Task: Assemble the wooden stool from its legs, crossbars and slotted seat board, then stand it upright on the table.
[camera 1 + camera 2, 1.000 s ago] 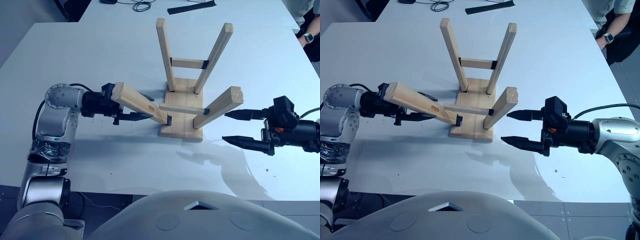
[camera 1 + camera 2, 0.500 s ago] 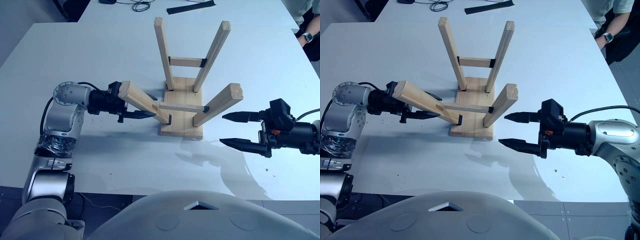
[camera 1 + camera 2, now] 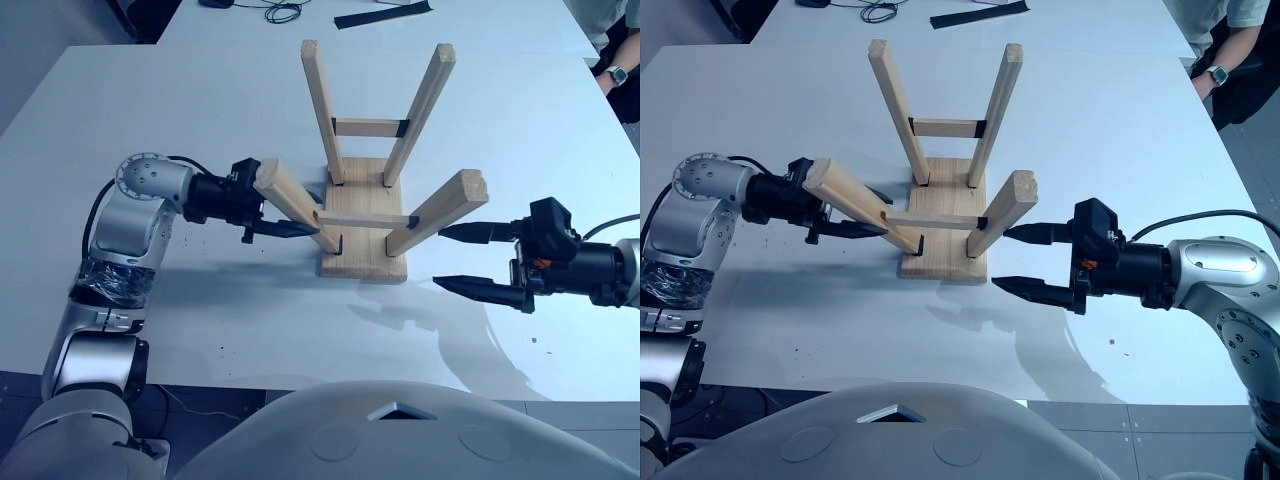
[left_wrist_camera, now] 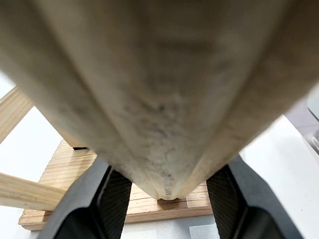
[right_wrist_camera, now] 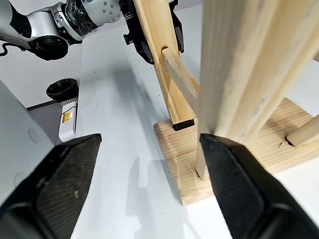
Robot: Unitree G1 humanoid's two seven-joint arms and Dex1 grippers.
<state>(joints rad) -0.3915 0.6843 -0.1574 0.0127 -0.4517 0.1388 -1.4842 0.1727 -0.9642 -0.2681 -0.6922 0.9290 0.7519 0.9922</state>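
The wooden stool lies upside down with its slotted seat board [image 3: 363, 262] flat on the white table [image 3: 150, 100]. Two far legs [image 3: 322, 110] stand up, joined by a crossbar [image 3: 367, 127]. The near left leg [image 3: 292, 202] leans out to the left, and my left gripper [image 3: 272, 218] is shut on it; that leg [image 4: 159, 99] sits between the dark fingers [image 4: 114, 194]. A second crossbar [image 3: 365, 218] links it to the near right leg [image 3: 440, 208], which leans right. My right gripper [image 3: 455, 260] is open just right of that leg [image 5: 249, 74], fingers [image 5: 65, 184] spread wide.
A black strap [image 3: 383, 14] and cables [image 3: 283, 10] lie at the table's far edge. Bare tabletop stretches to the left of the stool and along the front edge between the arms.
My left gripper has moved right with the near left leg, which now stands steeper. My right gripper, still open, has moved left, closer to the near right leg.
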